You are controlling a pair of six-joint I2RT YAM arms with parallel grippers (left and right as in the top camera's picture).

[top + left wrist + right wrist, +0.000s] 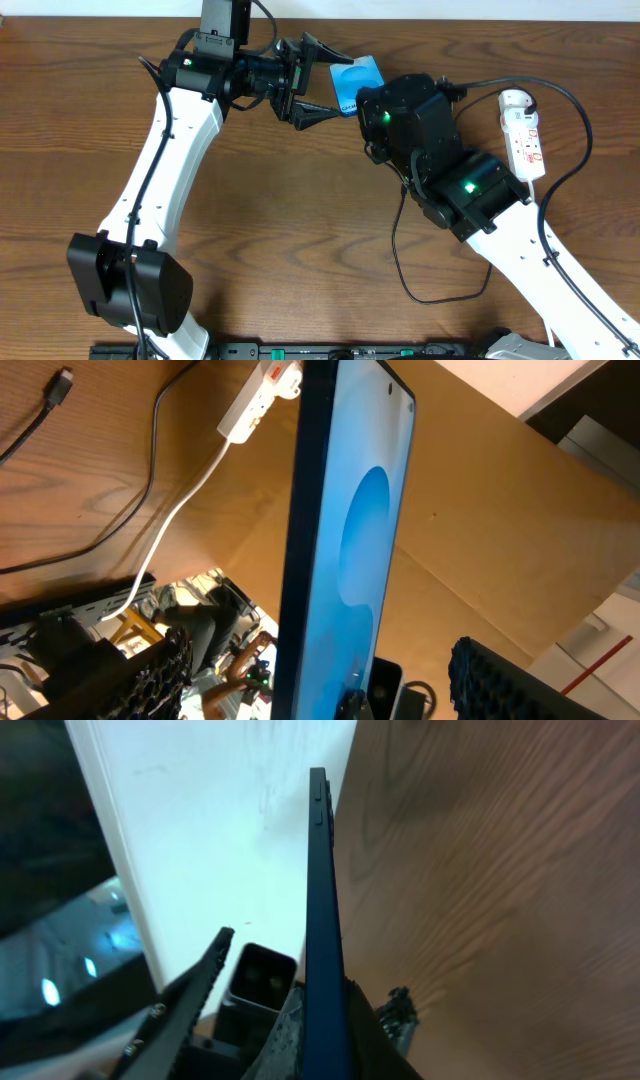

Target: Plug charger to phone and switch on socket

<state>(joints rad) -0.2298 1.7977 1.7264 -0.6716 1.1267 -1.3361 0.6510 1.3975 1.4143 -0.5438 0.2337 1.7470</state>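
The phone (pixel 358 80), with its blue screen, is held on edge above the table at the back middle. My right gripper (pixel 368 103) is shut on its lower end; in the right wrist view the pads (pixel 325 1030) clamp the thin dark edge of the phone (pixel 320 910). My left gripper (pixel 333 83) is open, its fingers spread on either side of the phone (pixel 350 540) without touching it. The white socket strip (pixel 523 135) lies at the right and shows in the left wrist view (pixel 255 400). The black charger cable (pixel 400 260) loops on the table, and its connector tip (pixel 60 385) lies loose.
The strip's thick white cord (pixel 180 510) runs toward the front edge. A second black cable (pixel 560 95) arcs around the strip. Both arms crowd the back middle of the wooden table (pixel 300 220).
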